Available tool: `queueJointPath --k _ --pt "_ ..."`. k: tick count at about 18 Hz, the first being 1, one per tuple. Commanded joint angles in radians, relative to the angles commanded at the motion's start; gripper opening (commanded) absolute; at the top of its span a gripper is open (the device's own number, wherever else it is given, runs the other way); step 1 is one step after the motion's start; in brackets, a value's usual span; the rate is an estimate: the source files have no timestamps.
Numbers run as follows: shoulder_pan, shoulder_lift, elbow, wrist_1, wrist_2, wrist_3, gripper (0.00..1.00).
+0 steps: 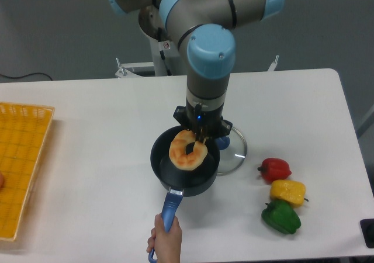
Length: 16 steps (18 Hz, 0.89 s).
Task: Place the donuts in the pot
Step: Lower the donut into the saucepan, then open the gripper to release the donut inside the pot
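the claw [197, 139] is pinching the donut [187, 150] by its top edge, with one finger poking through the hole. the donut hangs tilted in the air, right over the open mouth of the pot [184, 168]. it looks like it is not touching the bottom of the pot, but that is hard to tell for sure. the donut is golden orange with lighter patches.

the pot is round and dark and is held up above the white tabletop [87, 128]. its blue handle [169, 206] points toward the front edge, and a person's hand [166, 239] is wrapped around the end of it.

the round glass lid [231, 150] lies flat on the tabletop, just beside the pot on its right, partly hidden behind the arm.

farther right there are three peppers close together: a red pepper [275, 169], a yellow pepper [288, 192] and a green pepper [281, 216]. they are well apart from the pot.

a yellow basket [20, 158] sits at the left edge of the tabletop
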Motion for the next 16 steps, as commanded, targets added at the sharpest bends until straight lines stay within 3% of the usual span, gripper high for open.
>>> queueJointPath --k 2,3,4,6,9,11,12,16 --pt "0.0 -0.002 0.0 0.002 0.0 0.0 0.16" --pt "0.0 -0.002 0.0 0.003 0.0 0.002 0.23" --pt "0.0 -0.002 -0.003 0.017 0.0 0.006 0.37" --pt "-0.002 -0.003 -0.008 0.044 0.0 0.006 0.47" --pt "-0.015 -0.011 -0.008 0.048 0.041 0.012 0.76" --pt "-0.026 -0.017 -0.008 0.049 0.06 0.012 0.9" --pt "-0.026 -0.018 -0.008 0.052 0.063 0.011 0.95" --pt "-0.028 -0.017 -0.008 0.057 0.066 0.009 0.96"
